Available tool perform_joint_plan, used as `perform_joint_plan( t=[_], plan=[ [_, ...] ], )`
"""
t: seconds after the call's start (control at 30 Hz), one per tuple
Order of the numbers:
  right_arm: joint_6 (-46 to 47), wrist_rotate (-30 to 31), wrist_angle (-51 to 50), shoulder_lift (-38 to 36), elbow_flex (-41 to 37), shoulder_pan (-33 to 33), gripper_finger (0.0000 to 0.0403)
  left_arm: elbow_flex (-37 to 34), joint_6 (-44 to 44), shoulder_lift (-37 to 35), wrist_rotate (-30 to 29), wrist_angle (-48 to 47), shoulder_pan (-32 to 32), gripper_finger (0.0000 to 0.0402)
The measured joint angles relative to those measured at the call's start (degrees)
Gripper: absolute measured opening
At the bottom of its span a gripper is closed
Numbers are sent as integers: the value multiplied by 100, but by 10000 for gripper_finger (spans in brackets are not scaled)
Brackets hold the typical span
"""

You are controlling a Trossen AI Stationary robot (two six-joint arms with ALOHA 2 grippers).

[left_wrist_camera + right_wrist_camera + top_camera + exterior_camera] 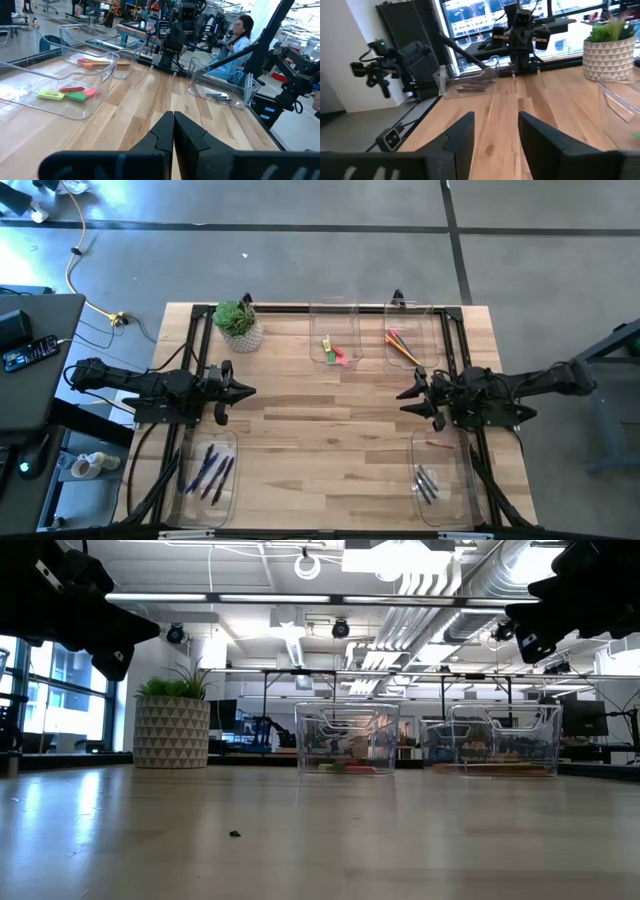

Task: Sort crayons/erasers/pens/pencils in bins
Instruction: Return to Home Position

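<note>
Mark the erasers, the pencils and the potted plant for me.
erasers (76, 96): left wrist view, on the green block.
pencils (403, 346): high view, mid-shaft of the bundle.
potted plant (237, 315): high view, on the leaves.

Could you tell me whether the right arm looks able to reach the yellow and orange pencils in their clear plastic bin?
Probably yes: the right gripper hovers open near the open-topped clear plastic bin of yellow and orange pencils, with nothing between them.
</note>
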Motion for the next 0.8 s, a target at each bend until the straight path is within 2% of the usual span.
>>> perform_joint_plan(
  t=[0.2, 0.5, 0.7, 0.8],
  plan=[
    [-3, -503, -156, -417, 0, -211, 144, 0, 0, 0, 0, 0, 2, 1],
    [-19, -465, -874, -1480, -2, -569, 144, 0, 0, 0, 0, 0, 0, 0],
    [-20, -257, -1645, -1725, -2, -626, 144, 0, 0, 0, 0, 0, 1, 0],
    [-23, -152, -1677, -1712, -2, -626, 144, 0, 0, 0, 0, 0, 0, 1]
  ],
)
